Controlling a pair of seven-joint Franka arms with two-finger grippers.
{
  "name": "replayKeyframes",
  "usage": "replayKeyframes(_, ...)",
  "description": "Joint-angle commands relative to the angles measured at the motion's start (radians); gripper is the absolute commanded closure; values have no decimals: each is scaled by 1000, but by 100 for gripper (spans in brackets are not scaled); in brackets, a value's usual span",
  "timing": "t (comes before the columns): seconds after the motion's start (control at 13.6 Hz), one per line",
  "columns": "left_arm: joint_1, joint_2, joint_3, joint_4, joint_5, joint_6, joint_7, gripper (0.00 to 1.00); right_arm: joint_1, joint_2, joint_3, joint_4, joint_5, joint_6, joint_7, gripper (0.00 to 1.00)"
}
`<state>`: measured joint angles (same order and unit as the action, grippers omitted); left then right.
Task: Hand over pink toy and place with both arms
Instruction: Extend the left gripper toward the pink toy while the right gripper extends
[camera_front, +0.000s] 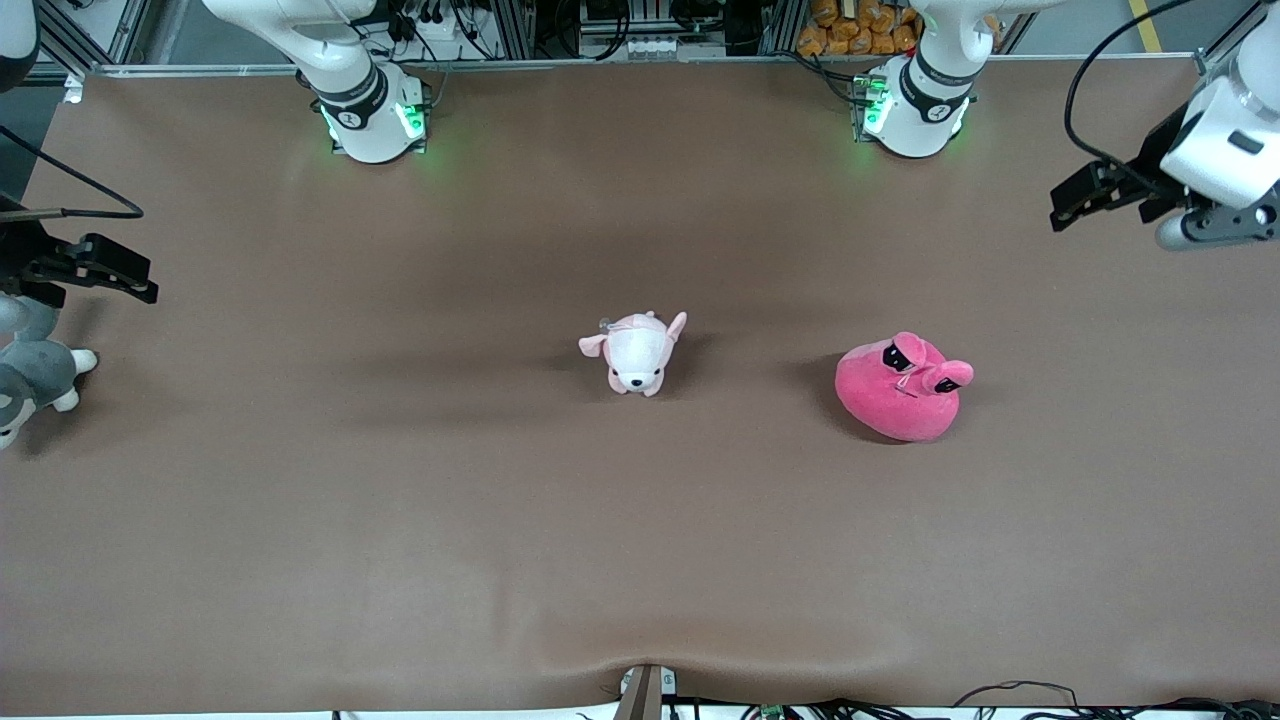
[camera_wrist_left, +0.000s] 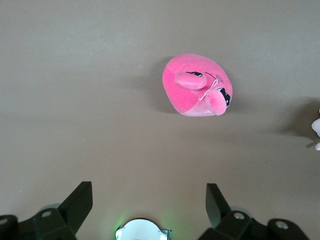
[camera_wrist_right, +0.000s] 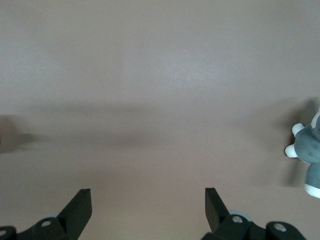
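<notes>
The pink toy (camera_front: 903, 389), a hot-pink rounded plush with two stalked black eyes, lies on the brown table toward the left arm's end. It also shows in the left wrist view (camera_wrist_left: 197, 85), apart from the fingers. My left gripper (camera_front: 1085, 198) is open and empty, held high over the left arm's end of the table; its midpoint in its own view (camera_wrist_left: 149, 200) is over bare table. My right gripper (camera_front: 118, 272) is open and empty over the right arm's end of the table, and in its own view (camera_wrist_right: 148, 202) it is over bare table.
A small pale pink-and-white plush animal (camera_front: 637, 353) stands at the table's middle. A grey-and-white plush animal (camera_front: 32, 380) lies at the right arm's end, also in the right wrist view (camera_wrist_right: 309, 145). The left arm's base (camera_front: 915, 105) and the right arm's base (camera_front: 368, 115) stand along the table's farthest edge.
</notes>
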<state>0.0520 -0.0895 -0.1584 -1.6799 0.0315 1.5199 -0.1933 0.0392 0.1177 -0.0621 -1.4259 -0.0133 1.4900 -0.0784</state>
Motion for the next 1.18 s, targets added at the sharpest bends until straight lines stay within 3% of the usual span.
replayKeyframes(0.0, 2, 37, 2, 5, 10, 29, -6, 0, -12, 25, 5, 4, 1, -2, -4, 0)
replayKeyframes(0.15, 2, 69, 3, 8, 8, 45, -11, 0, -25, 94, 5, 5, -1, 4, -6, 0)
replayKeyframes(0.37, 2, 125, 10, 12, 5, 54, -38, 0, -28, 106, 5, 5, -1, 2, -6, 0)
replayKeyframes(0.66, -1, 180, 5, 12, 2, 77, -257, 0, -62, 106, 5, -5, 3, -16, 61, 0)
replayKeyframes(0.96, 0, 240, 7, 8, -30, 97, -449, 0, -50, 108, 10, -11, 39, -83, 401, 0)
replayKeyframes(1.1, 0, 263, 5, 8, -36, 97, -509, 0, -25, 108, 11, -11, 114, -80, 590, 0)
